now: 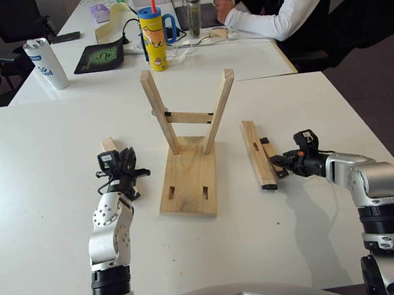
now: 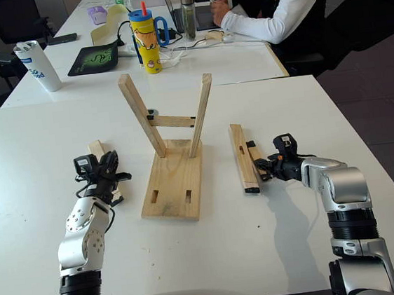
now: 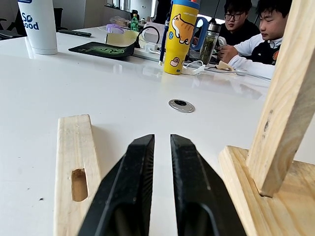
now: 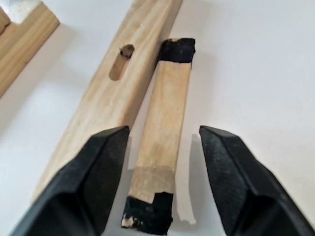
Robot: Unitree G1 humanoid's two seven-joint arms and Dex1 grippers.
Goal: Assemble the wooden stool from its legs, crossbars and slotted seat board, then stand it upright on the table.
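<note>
Stool was half built: seat board [image 1: 190,180] lay flat mid-table, two upright legs [image 1: 160,116] slotted in, joined by a rung [image 1: 189,117].
Right gripper [image 4: 163,130] was open, straddling a loose black-tipped crossbar [image 4: 160,162] lying against a spare leg [image 4: 115,93] right of the board. Left gripper [image 3: 162,140] was nearly closed, empty, beside another leg [image 3: 74,162] left of the board.

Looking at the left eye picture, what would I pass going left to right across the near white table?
Left gripper → slotted seat board with two legs standing in it → loose leg lying flat → right gripper.
</note>
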